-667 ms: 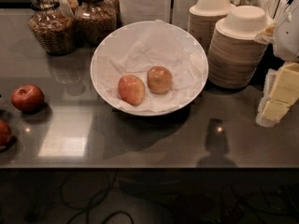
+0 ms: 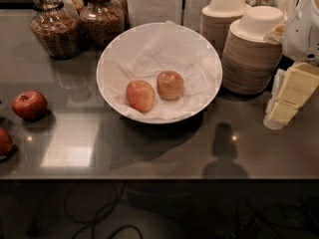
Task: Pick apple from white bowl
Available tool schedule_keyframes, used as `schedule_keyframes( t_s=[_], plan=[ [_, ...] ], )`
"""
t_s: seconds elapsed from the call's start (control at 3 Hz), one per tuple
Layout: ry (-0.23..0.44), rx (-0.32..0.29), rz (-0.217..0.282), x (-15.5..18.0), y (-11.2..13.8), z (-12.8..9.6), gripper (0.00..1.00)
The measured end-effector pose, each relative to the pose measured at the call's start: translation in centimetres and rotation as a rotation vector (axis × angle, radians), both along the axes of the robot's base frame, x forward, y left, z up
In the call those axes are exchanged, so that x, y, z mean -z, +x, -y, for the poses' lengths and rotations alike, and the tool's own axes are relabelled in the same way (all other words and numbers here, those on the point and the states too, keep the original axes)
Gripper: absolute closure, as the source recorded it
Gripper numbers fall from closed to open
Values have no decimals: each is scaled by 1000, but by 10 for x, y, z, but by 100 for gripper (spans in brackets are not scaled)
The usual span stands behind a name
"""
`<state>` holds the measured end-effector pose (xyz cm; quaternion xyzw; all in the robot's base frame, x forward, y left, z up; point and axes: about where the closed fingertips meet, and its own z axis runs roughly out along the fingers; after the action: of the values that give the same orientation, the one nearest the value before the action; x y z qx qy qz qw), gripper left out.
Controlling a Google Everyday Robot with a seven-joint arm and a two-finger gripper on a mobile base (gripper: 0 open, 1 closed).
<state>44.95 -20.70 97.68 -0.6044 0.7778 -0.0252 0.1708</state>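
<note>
The gripper (image 2: 289,98) is seen at the right edge of the view, a pale yellow claw below a rounded white arm housing, held well above the dark glossy table (image 2: 164,153) — whether it is open or closed cannot be told. Just to its left, two stacks of beige paper bowls (image 2: 251,59) are stood side by side, each topped by an upside-down bowl. Further left, near the middle of the table, the white bowl (image 2: 107,78) is set, lined with crumpled white paper (image 2: 164,51). The apple (image 2: 170,85) — golden-brown with a dull reddish blush — is found inside the bowl on the paper, a little right of centre and well apart from the gripper. A brighter pink-orange apple (image 2: 140,95) is laid just beside it on its left, the two nearly touching. At the back left, two glass jars (image 2: 55,31) with brown contents are placed. Near the left edge a dark red apple (image 2: 30,105) is rested on the table, and part of another red apple (image 2: 4,142) is cut off by the frame below it.
</note>
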Motion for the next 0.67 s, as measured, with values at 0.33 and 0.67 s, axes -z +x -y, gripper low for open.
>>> schedule_keyframes(
  t_s=[0.33, 0.67],
  plan=[
    [40, -54, -8, 11, 36, -37, 0],
    [66, -136, 6, 23, 66, -76, 0]
  ],
)
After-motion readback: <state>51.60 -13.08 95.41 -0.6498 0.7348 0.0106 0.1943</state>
